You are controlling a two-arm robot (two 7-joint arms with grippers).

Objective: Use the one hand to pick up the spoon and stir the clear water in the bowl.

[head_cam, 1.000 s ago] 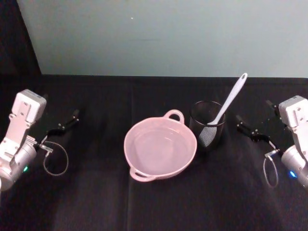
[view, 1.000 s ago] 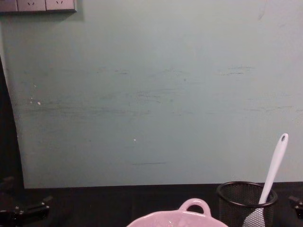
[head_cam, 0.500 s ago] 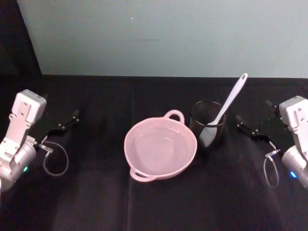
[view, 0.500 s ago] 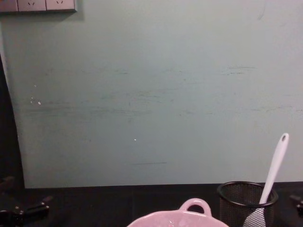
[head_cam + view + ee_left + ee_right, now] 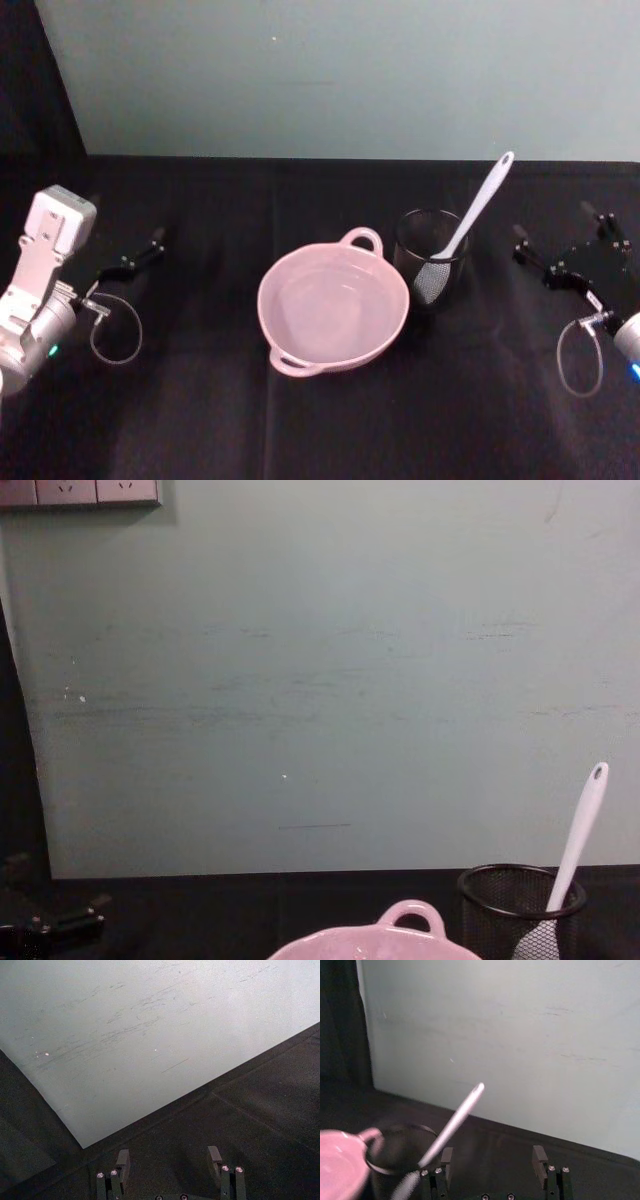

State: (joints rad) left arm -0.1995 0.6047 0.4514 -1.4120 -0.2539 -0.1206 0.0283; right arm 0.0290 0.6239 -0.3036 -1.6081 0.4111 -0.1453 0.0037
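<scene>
The white spoon (image 5: 480,205) stands tilted in a black wire-mesh cup (image 5: 432,262), handle leaning up to the right; it also appears as the spoon (image 5: 580,825) and the spoon (image 5: 455,1122). The pale pink bowl (image 5: 333,310) with clear water sits just left of the cup, its loop handle at the far rim; the bowl (image 5: 400,938) and the bowl (image 5: 340,1167) show too. My right gripper (image 5: 556,232) hovers open to the right of the cup, apart from the spoon; its fingers (image 5: 539,1156) hold nothing. My left gripper (image 5: 135,255) rests open at the far left, with its fingers (image 5: 122,1160) spread.
A black cloth (image 5: 200,400) covers the table and a pale green wall (image 5: 350,80) stands behind it. A cable loop (image 5: 115,335) hangs by the left wrist and another cable loop (image 5: 580,360) hangs by the right wrist. Wall sockets (image 5: 80,490) sit at the upper left.
My right arm has swung outward to the right and turned, so its gripper now sits farther from the cup. The left arm, spoon and bowl have not moved.
</scene>
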